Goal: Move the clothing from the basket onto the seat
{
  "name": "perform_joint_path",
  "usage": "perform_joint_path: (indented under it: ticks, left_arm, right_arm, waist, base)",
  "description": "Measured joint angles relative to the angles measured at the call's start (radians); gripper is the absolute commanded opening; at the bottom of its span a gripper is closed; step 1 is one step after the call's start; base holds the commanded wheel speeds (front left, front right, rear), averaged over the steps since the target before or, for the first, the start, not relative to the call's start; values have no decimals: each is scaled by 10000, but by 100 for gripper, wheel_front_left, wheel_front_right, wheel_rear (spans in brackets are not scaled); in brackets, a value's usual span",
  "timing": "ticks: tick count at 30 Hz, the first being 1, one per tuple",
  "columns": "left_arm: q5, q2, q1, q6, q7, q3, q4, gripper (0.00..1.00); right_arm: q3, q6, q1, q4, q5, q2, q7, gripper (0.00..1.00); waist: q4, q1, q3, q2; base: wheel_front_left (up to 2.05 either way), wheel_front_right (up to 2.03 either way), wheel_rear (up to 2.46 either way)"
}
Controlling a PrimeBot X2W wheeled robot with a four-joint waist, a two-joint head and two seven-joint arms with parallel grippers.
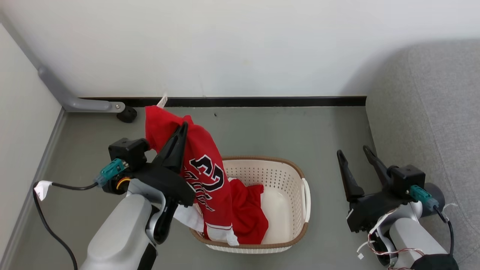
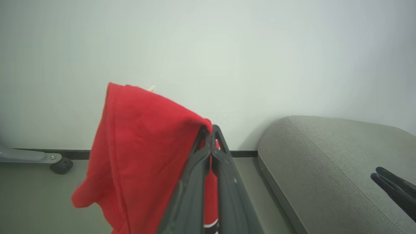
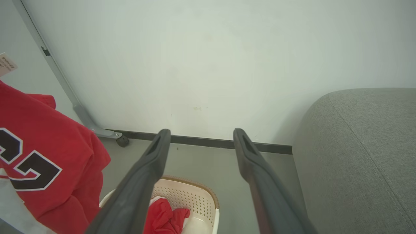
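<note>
Above the left end of the laundry basket (image 1: 305, 195), the left gripper (image 1: 183, 125) is closed tight on a fold of a red jersey (image 1: 204, 168), its two dark fingers pressed together with the fabric draped over their tips. The jersey hangs from there, and its white-trimmed hem reaches down to the basket's near rim. Large black numerals edged in white run sideways down the cloth, apparently a 2 and a 3. The black script beside them is too folded to read. A small paper tag (image 1: 162, 101) sticks up from the top of the jersey; the right wrist view shows lines of print on it, too small to make out. A second red garment (image 1: 249, 213) lies crumpled inside the basket against its left half, leaving the cream bottom bare on the right. The right gripper (image 1: 352, 150) is empty with its fingers spread wide, poised over the grey floor (image 1: 262, 131) between the basket and the grey sofa cushion (image 1: 431, 112). The cushion stands at the right, with no clothing on the part in view.
</note>
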Motion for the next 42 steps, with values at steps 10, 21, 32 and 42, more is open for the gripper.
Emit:
perform_joint_path:
  ticks: [10,21,32,42]
  left_arm:
    - [591,-12,-19,-2,0,-174,-1112,0]
    - [805,48,-174,-2,0,-188,-1682,0]
    - [928,-54,-175,-4,0,-197,-1808,0]
    - [1012,-242,-406,-4,0,-251,-1781,0]
  right_arm:
    - [12,86,304,13,0,92,0,100]
    - [82,188,303,-75,-33,132,0,100]
    - [1174,619,-185,-867,-460,477,0,100]
    - [2596,859,-909,-1009,-531,583,-2,100]
  waist:
    - [68,0,-345,2]
    - [45,1,-346,1]
    - [136,1,-212,2]
    - [479,3,-60,1]
  base:
    - [0,0,0]
    - [0,0,0]
    - [0,0,0]
    - [0,0,0]
